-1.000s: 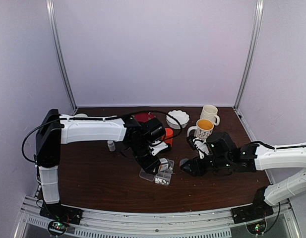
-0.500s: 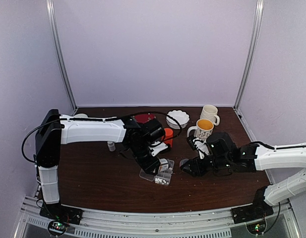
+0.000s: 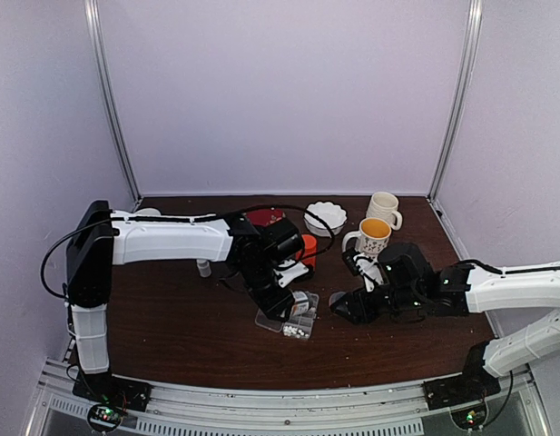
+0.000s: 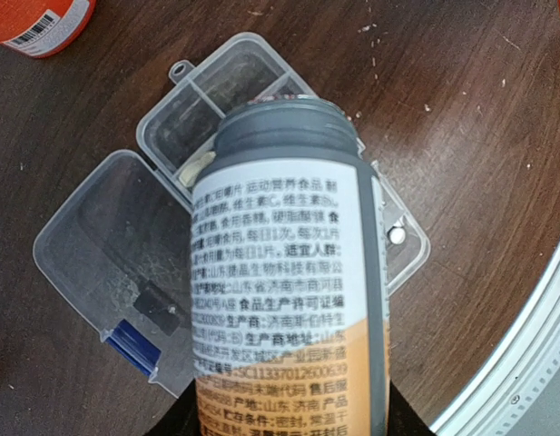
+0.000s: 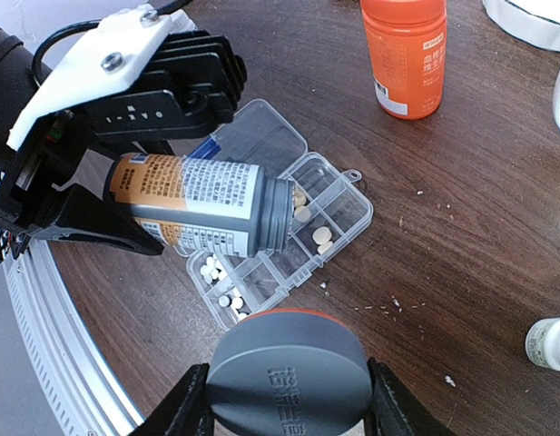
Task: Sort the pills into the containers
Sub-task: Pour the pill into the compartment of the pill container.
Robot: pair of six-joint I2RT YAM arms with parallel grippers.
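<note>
cells: we see tiny white pills (image 5: 210,269) in the clear plastic organizer (image 5: 345,214).
left fingers (image 5: 116,234): grip a grey labelled bottle (image 5: 198,204) tipped over it.
right fingers (image 5: 191,405): grip a grey round cap (image 5: 289,374).
left wrist view: bottle hides most cells.

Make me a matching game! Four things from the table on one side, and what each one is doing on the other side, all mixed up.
Things
1. grey bottle
2. grey cap
3. orange bottle
4. pill organizer

What it is doing
A. standing by itself on the table
B. gripped in the right claw
C. lying flat with its lid open
D. tipped on its side in the left claw, mouth over the cells

Right pairs: 1-D, 2-B, 3-A, 4-C
</note>
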